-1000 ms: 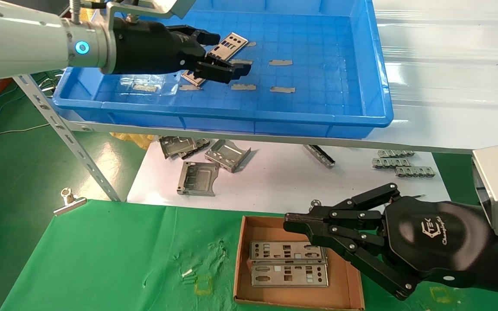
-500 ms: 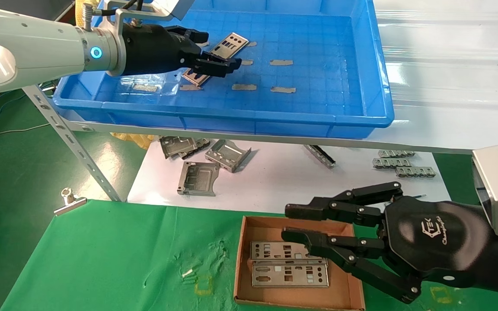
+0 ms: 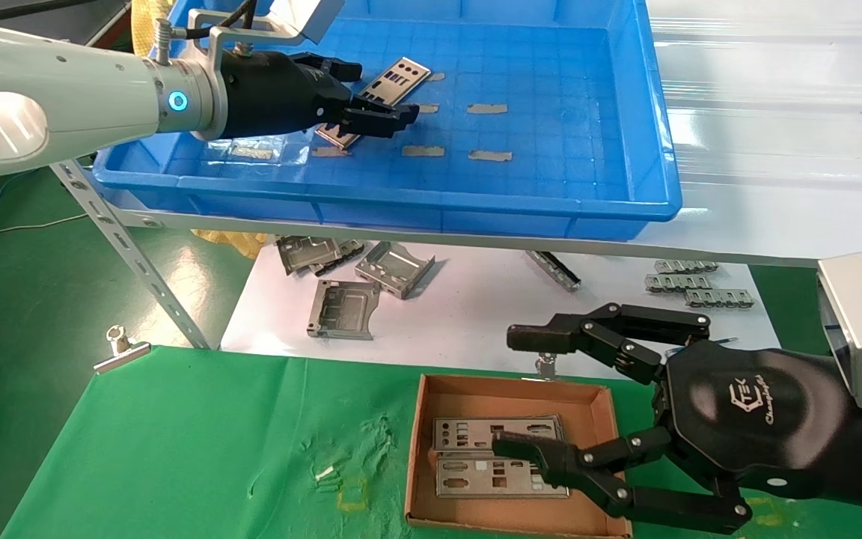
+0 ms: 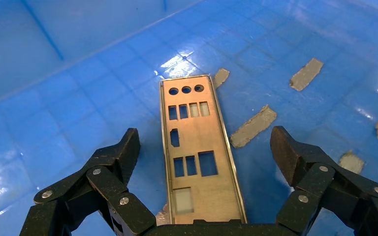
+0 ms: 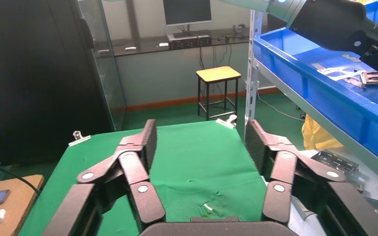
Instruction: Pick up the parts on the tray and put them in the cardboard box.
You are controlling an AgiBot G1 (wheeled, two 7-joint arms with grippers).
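Silver punched plate [image 4: 197, 152] lies flat on grid-floored blue tray [image 3: 595, 135].

Your white left arm reaches in from the left, its black left gripper [image 3: 390, 116] held low with fingers spread wide apart. Your right arm enters from the right, and its black right gripper [image 3: 509, 393] also has its fingers splayed wide.

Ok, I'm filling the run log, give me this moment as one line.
left gripper: open, astride plate in tray | right gripper: open, empty, over cardboard box | box: two plates
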